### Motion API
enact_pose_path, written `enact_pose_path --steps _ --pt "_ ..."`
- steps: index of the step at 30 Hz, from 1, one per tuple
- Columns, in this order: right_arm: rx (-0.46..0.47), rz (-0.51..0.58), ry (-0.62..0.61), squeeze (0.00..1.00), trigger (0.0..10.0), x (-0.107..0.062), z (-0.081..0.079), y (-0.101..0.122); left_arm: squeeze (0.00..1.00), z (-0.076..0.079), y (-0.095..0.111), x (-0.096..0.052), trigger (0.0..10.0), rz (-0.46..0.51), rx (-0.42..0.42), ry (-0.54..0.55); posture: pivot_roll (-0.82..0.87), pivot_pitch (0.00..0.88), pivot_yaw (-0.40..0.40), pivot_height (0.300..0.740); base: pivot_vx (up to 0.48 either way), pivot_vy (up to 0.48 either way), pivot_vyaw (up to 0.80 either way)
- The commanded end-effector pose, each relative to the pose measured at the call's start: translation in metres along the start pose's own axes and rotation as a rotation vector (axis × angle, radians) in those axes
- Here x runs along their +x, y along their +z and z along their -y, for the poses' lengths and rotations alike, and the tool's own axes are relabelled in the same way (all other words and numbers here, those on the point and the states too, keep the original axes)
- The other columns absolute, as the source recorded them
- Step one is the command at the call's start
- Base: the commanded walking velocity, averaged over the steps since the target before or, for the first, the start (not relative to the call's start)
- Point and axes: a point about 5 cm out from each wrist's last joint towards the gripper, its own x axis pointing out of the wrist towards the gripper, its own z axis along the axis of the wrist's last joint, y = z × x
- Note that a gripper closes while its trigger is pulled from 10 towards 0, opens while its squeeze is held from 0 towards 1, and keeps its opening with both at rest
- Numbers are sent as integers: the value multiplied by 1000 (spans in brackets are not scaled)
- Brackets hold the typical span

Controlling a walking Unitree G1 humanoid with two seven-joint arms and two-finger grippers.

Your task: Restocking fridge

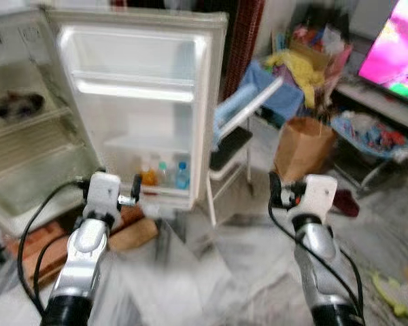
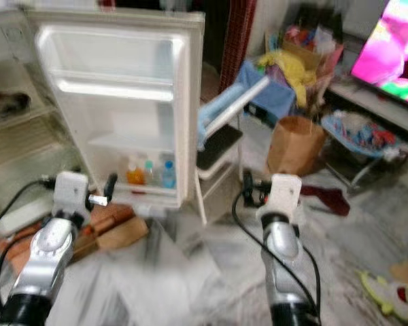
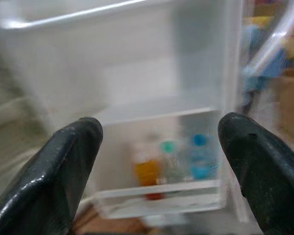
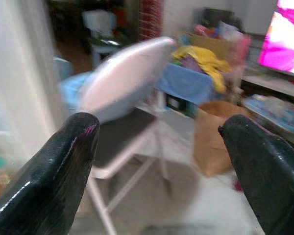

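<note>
The small white fridge stands open at the left, its door swung wide toward me. In the door's lowest rack stand an orange bottle, a clear green-capped bottle and a blue bottle. My left gripper is raised in front of that rack, open, with nothing between its fingers. My right gripper is held up further right, facing the folding chair; it is open and holds nothing. The views are blurred.
A dark item lies on a shelf inside the fridge. Wooden boards lie on the floor below the door. A brown paper bag, a clothes pile, a lit TV and a floor toy stand right.
</note>
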Motion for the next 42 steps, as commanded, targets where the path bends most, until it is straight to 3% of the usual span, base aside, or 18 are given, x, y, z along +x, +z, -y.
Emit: enact_pose_path --steps 1,7,12,21,30,42 --pt "23 22 21 0 10000 4 -10 6 0 -12 4 2 10000 11 30 27 -50 0 -43 740 480 0 0" --pt "26 42 73 0 10000 6 -15 10 0 -13 5 3 10000 10 25 40 -46 0 -44 740 480 0 0" --pt "10 46 95 0 10000 7 -16 12 0 -12 5 3 10000 14 20 46 -46 0 -44 740 480 0 756" --pt "24 47 122 0 10000 9 -18 13 0 -1 -3 -8 10000 -23 -12 34 -29 0 -48 740 0 0 725" --pt "19 24 160 0 10000 11 -22 8 0 3 -5 -14 10000 -24 43 -12 -15 0 -52 740 0 0 535" --pt "38 17 200 0 10000 14 -26 8 0 4 -5 -17 10000 -32 44 -11 -9 0 -49 740 0 -427 103"
